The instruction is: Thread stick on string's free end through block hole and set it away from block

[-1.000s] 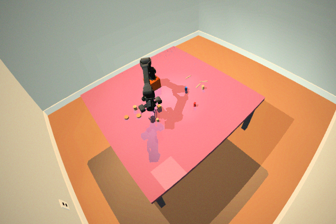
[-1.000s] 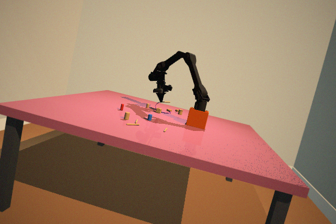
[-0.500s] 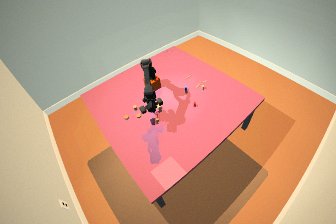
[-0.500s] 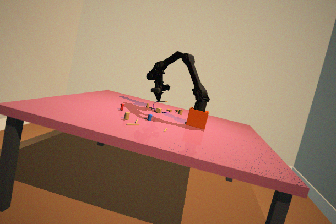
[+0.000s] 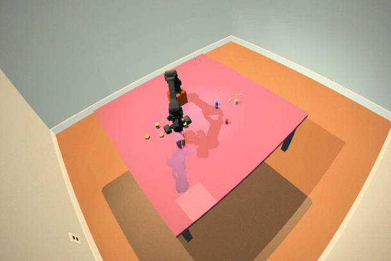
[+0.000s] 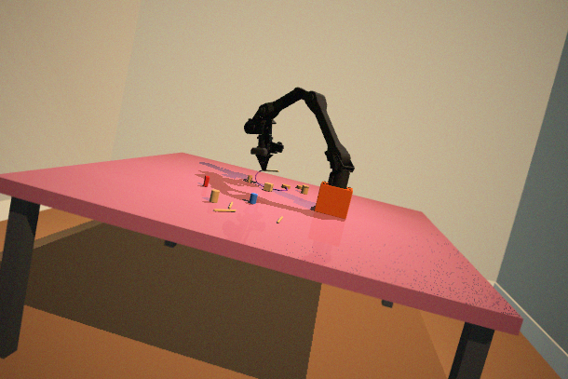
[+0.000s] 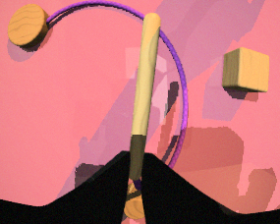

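My gripper (image 6: 264, 169) (image 7: 136, 159) is shut on the string's wooden stick (image 6: 273, 170) (image 7: 146, 74), held level above the table near its string end. The purple string (image 6: 256, 179) (image 7: 186, 103) curves from below the fingers to the round wooden button (image 5: 161, 134) (image 6: 286, 186) (image 7: 28, 26), at the top left in the wrist view. The wooden block (image 6: 268, 187) (image 7: 255, 70) stands on the table, right of the stick in the wrist view and apart from it. Its hole does not show. The string passes outside the block. The arm partly hides the block in the top view.
A second disc (image 5: 147, 136) lies beyond the button. Wooden cylinders (image 5: 157, 125) (image 5: 183, 141) stand near the gripper. A red cylinder (image 5: 226, 121) (image 6: 206, 181), a blue cylinder (image 5: 216, 103) (image 6: 253, 198), a tan cylinder (image 5: 236, 101) (image 6: 214, 196) and loose sticks (image 5: 236, 95) (image 6: 224, 210) are farther off.
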